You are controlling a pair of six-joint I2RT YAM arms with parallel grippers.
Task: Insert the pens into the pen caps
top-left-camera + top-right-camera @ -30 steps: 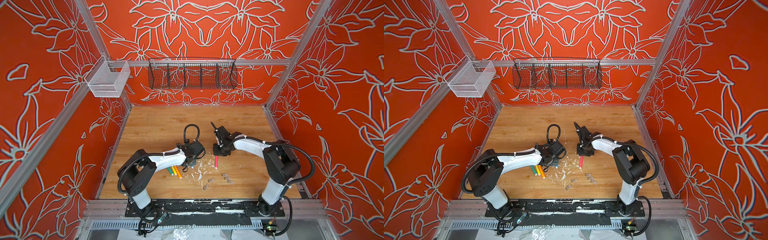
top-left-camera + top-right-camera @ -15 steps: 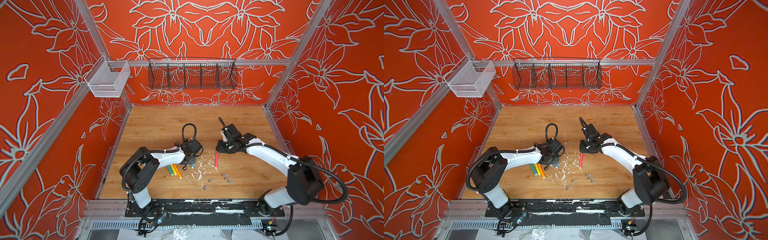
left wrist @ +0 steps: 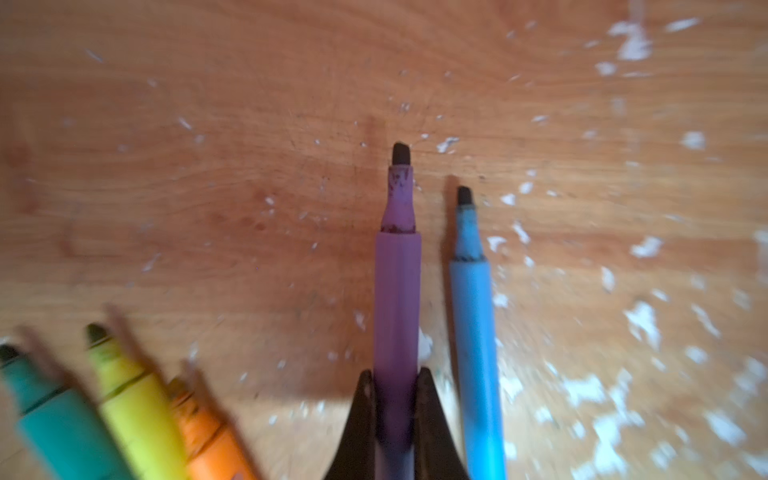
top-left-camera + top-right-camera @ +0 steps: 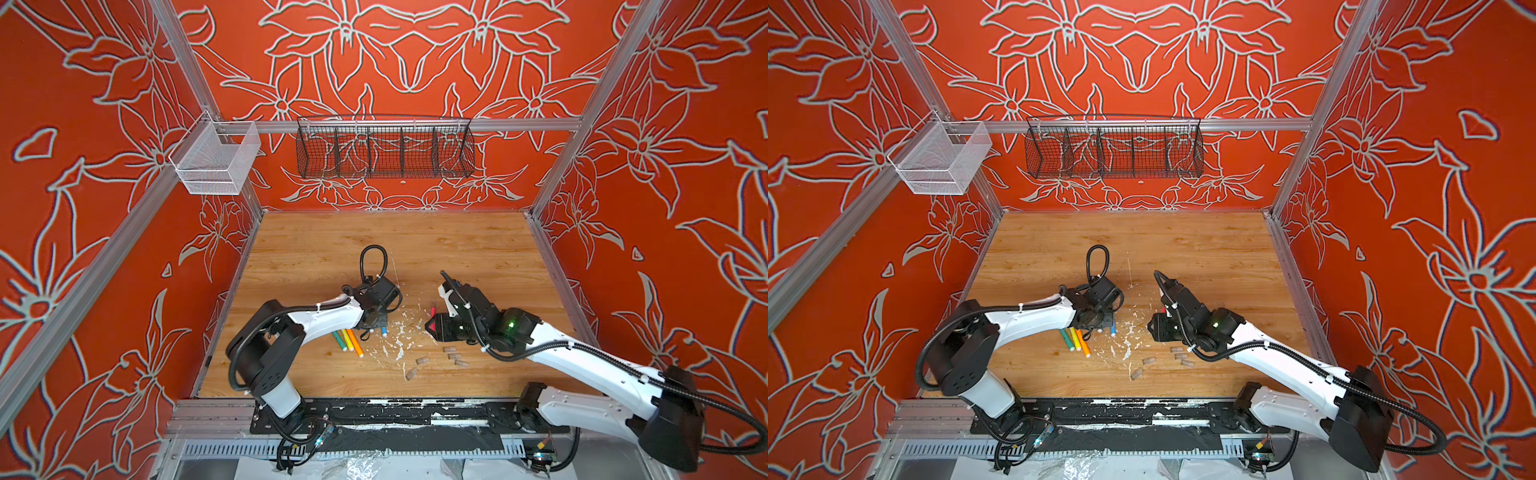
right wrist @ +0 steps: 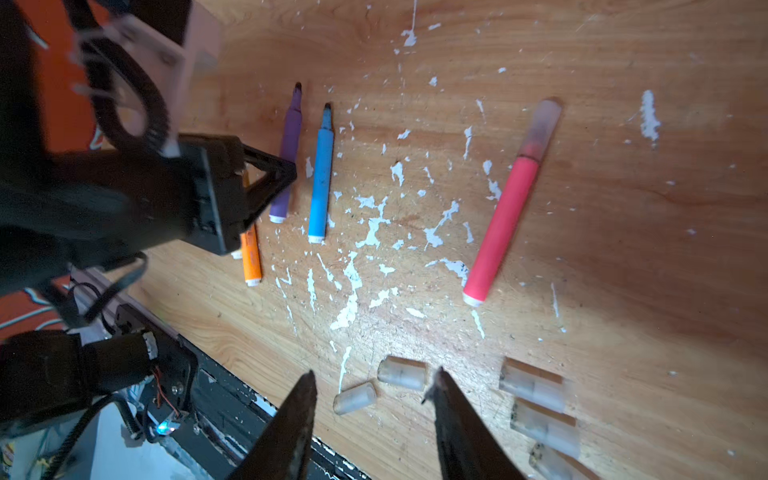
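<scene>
**Wooden table [image 4: 374, 249]: purple pen [image 3: 397, 291] gripped, capping next**

Nearest, loose caps [image 5: 532, 384] lie by the right gripper [image 5: 374, 371], jaws apart, empty. Farther back, the left gripper [image 3: 395, 378] clamps the purple pen beside the blue pen [image 3: 473, 332]. Next, likely: pinch one cap, align the tip.

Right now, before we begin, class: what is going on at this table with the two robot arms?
The left claw is shut on the purple pen, which is uncapped. The blue pen lies right beside it, with the green pen, yellow pen and orange pen close by. The right claw is open above the five loose pen caps and holds nothing. The pink pen lies on the table, already capped.
</scene>
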